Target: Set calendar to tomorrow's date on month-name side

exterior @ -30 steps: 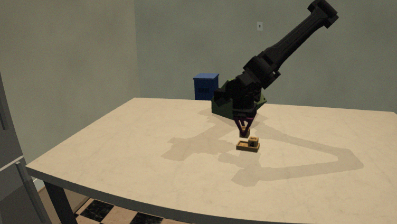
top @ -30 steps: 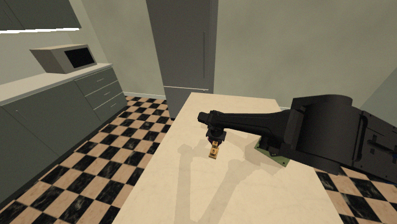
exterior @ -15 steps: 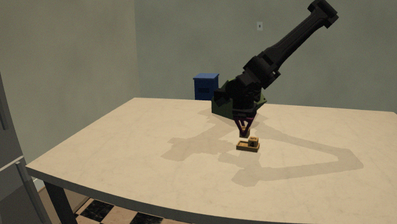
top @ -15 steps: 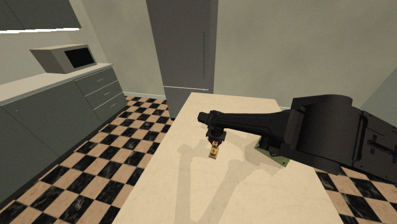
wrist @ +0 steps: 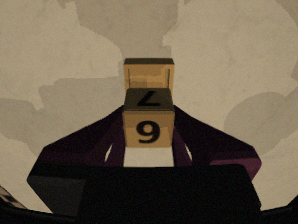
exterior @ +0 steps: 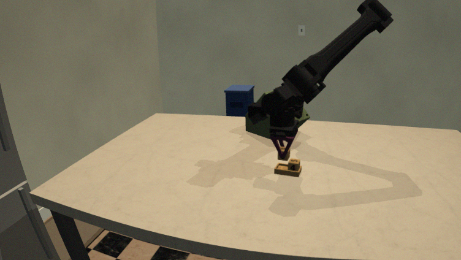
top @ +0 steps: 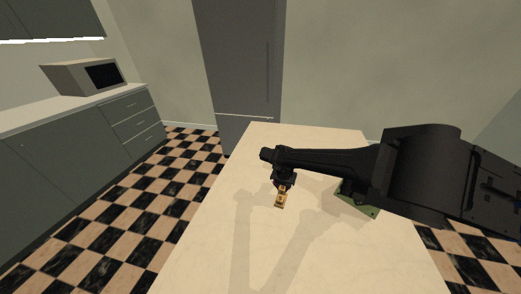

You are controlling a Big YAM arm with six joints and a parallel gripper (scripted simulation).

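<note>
Gripping hand (top: 281, 188) (exterior: 283, 156) (wrist: 148, 112): fingers closed partway on a wooden digit cube.
Held cube (top: 282, 189) (exterior: 287, 154) (wrist: 148, 131): suspended above the tray, well off its floor; one face is marked with a digit readable as 6 or 9, and an adjoining face with a 7, seen inverted from the wrist.
Seated cube (top: 280, 199) (exterior: 293, 165): carried at one end of the tray; a 5 is shown on top and an upright 4 on the side facing the exterior view.
Calendar tray (top: 278, 207) (exterior: 287, 173) (wrist: 149, 61): rested flat on the counter; the floor beside the seated cube is left unoccupied.
Counter (top: 328, 263) (exterior: 193, 194) (wrist: 240, 50): pale-topped, crossed by arm shadows.
Green base plate (top: 373, 214) (exterior: 306, 116): set under the black arm.
Blue bin (exterior: 239, 103): seen beyond the counter.
Refrigerator (top: 242, 55) (exterior: 9, 222): placed by the wall.
</note>
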